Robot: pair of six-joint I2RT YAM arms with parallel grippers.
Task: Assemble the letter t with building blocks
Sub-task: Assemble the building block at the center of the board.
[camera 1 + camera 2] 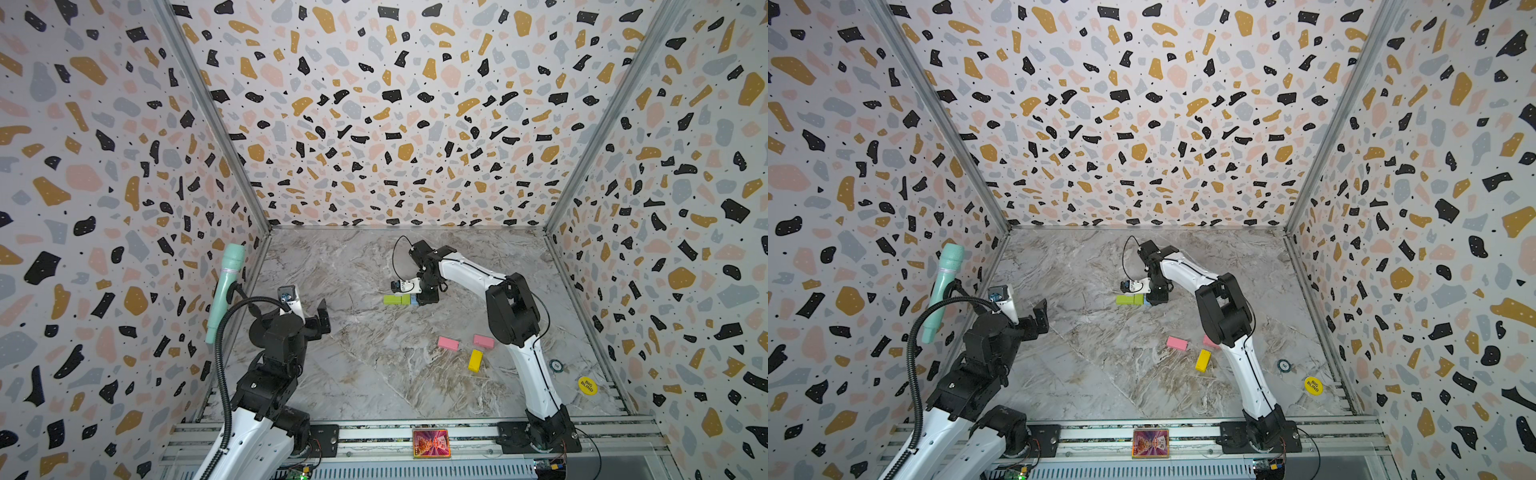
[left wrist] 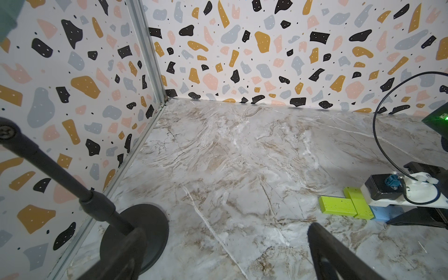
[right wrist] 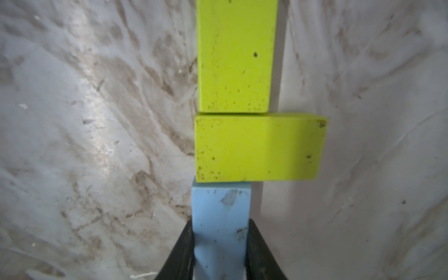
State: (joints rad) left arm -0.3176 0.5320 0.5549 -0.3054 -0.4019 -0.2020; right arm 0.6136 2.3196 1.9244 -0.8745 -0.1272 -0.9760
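Nearest the front rail, on the right half of the tabletop (image 1: 374, 374), a yellow brick (image 1: 475, 360) is lying alone. Two pink bricks (image 1: 448, 343) (image 1: 483, 341) are lying just beyond it, and all three are apart from one another. Farther back, at the left edge, the left fingers (image 2: 339, 257) are being held wide apart above the tabletop, with nothing between them. Beyond these, near the middle, a blue brick (image 3: 220, 213) is being clamped by its sides between the right fingers (image 3: 259, 247). Its free end is being held against a crosswise green brick (image 3: 259, 148), which is touching a second green brick (image 3: 235, 55) lying in line with the blue.
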